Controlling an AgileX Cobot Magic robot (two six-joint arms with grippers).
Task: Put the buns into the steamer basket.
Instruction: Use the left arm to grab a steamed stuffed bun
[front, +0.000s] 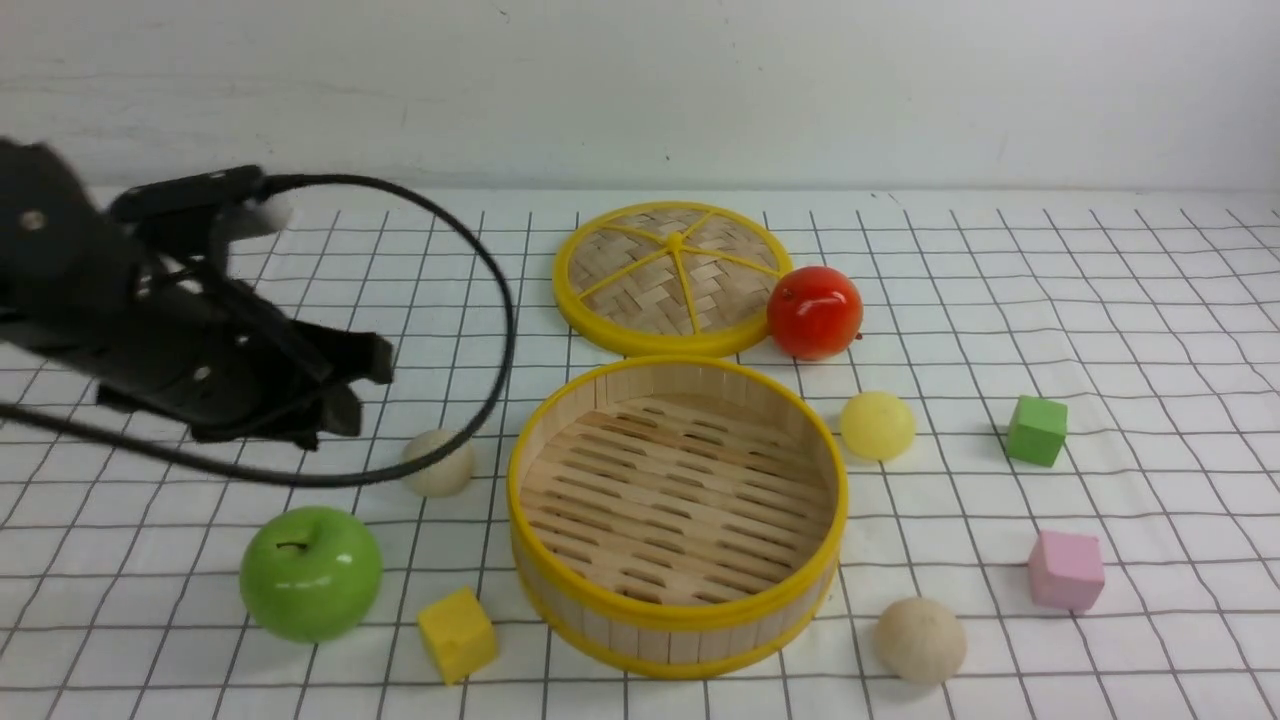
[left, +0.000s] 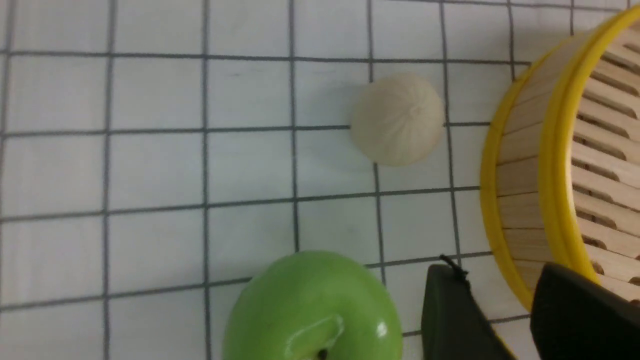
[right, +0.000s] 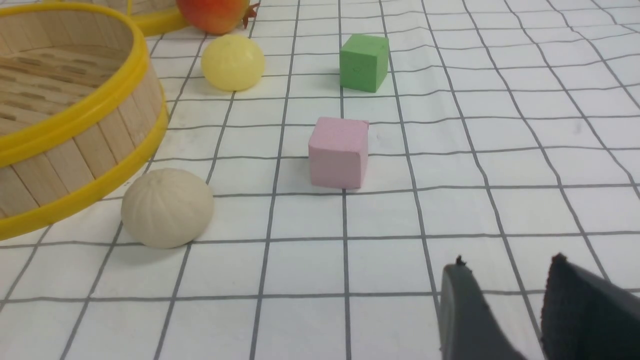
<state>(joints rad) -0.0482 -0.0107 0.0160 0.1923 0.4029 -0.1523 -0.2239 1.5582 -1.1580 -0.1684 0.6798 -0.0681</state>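
Steamer basket sits mid cloth, w/ nothing in it. Take it as the clock's middle, 12 o'c = far side.

All 3 buns lie out on the cloth:
- L cream bun at 9 o'c, near the wall but not touching.
- Yellow bun at 2 o'c, just beside the rim.
- R cream bun at 4 o'c, close to the wall.

Other stuff: flat lid at 12 o'c. Red fruit at 1 o'c, right by the lid's edge. Green apple at 7 o'c from the L cream bun. Yellow cube at 8 o'c, close to the basket. Green cube at 3 o'c from the yellow bun. Pink cube at 2 o'c from the R cream bun.

L gripper is up over the cloth at 10 o'c from the L cream bun, apart from it. Its fingers are spread w/ a gap btwn them, holding nothing. A black cable loops from the arm down past that bun.

R gripper shows only in its own wrist cam. Its fingers are apart too, nothing btwn them. It's near the R cream bun and pink cube, touching neither.
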